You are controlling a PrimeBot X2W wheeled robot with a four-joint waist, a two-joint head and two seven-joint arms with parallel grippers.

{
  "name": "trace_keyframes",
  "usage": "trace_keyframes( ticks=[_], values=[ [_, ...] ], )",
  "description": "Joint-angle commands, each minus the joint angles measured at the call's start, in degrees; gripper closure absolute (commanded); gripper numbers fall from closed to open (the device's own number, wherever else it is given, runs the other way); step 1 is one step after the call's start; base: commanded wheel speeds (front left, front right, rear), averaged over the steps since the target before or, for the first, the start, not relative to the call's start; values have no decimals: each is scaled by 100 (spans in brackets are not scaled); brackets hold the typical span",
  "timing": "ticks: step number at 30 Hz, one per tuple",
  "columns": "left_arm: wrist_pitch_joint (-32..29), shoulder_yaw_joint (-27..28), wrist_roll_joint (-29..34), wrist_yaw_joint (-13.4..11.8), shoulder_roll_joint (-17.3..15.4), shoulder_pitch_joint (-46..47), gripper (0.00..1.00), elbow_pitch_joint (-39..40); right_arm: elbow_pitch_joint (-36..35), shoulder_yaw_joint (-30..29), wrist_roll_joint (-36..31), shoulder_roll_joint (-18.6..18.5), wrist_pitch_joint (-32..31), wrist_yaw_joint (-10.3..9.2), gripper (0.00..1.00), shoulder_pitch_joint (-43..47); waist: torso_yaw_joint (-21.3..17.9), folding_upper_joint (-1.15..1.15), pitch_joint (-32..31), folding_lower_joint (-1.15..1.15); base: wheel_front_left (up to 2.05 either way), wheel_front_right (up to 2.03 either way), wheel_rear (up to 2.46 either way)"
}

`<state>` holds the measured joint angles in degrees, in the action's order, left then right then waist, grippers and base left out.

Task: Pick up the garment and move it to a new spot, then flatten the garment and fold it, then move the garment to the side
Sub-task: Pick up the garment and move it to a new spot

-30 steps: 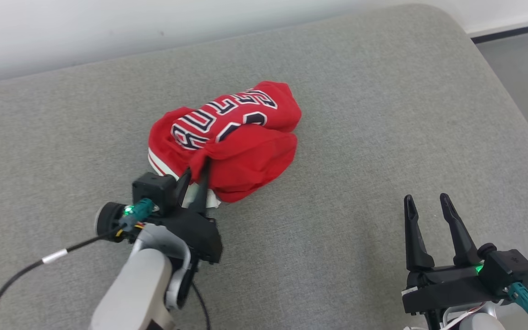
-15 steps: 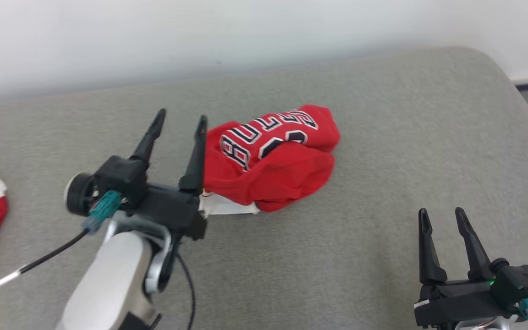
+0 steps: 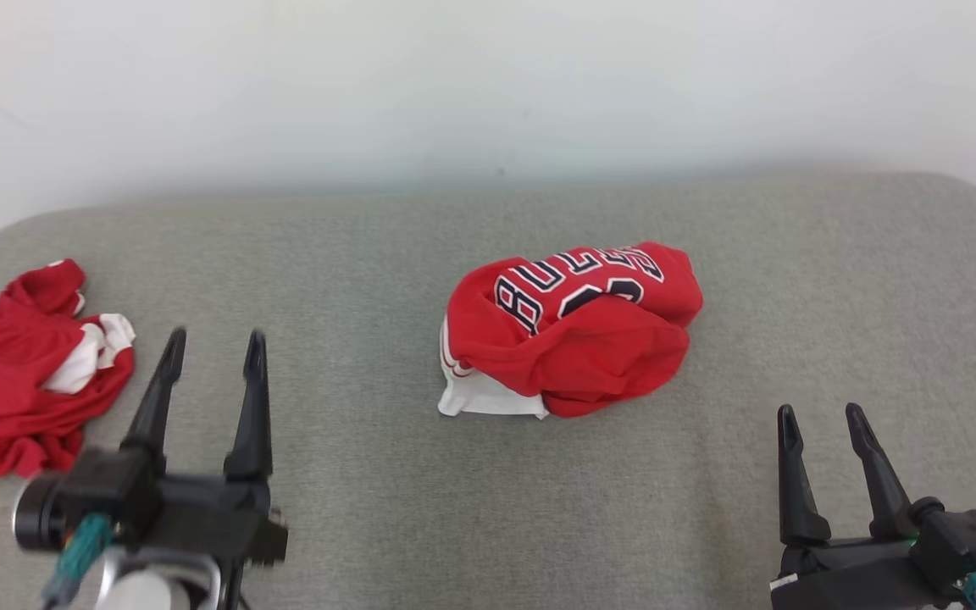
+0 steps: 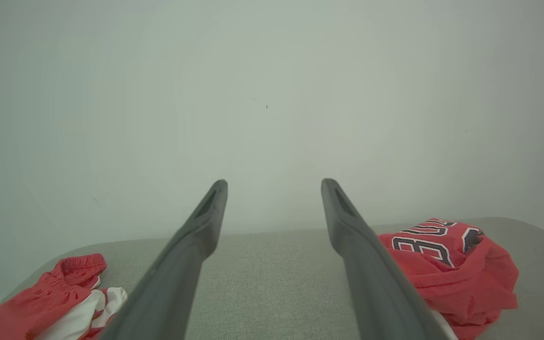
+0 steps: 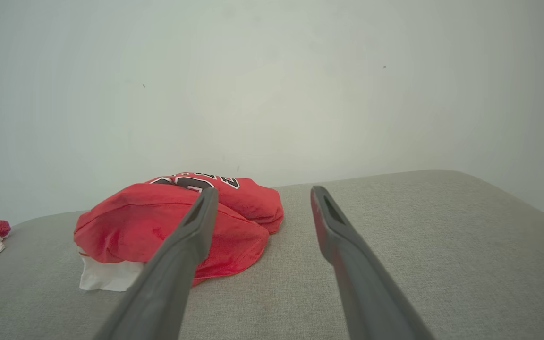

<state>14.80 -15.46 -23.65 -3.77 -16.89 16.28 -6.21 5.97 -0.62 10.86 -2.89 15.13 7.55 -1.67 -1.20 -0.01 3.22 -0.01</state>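
The garment (image 3: 573, 339) is a red jersey with dark and white lettering, bunched in a heap at the middle of the grey padded surface (image 3: 352, 254), with a white fold sticking out under its near left edge. My left gripper (image 3: 216, 339) is open and empty, well to the left of the heap and nearer to me. In the left wrist view the jersey (image 4: 451, 264) lies just right of the gripper (image 4: 274, 184). My right gripper (image 3: 820, 413) is open and empty at the near right. In its wrist view the jersey (image 5: 158, 222) sits ahead and to the left of the gripper (image 5: 264, 190).
A second crumpled red and white garment (image 3: 22, 381) lies at the far left end of the surface, also seen as a red heap (image 4: 59, 302) in the left wrist view. A pale wall (image 3: 488, 85) runs along the back edge. The surface's corners are rounded.
The left gripper opened, let go of the jersey, and drew back to the left and toward me. The jersey stays in a heap. The head camera has tilted up and shifted.
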Motion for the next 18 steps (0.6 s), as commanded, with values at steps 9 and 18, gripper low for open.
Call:
trace_keyframes(
  ticks=[9, 18],
  values=[
    [41, 588, 247, -82, 194, -1162, 0, 454, 11, 6, -78, 1, 3, -12, 0, 190, 238, 1, -255, 1, 0, 0, 0],
    [43, 893, 573, 141, 541, -1614, 0, 476, 40, -44, -103, 1, -18, -12, 0, 286, 269, 1, -265, 1, 0, 0, 0]
  ],
)
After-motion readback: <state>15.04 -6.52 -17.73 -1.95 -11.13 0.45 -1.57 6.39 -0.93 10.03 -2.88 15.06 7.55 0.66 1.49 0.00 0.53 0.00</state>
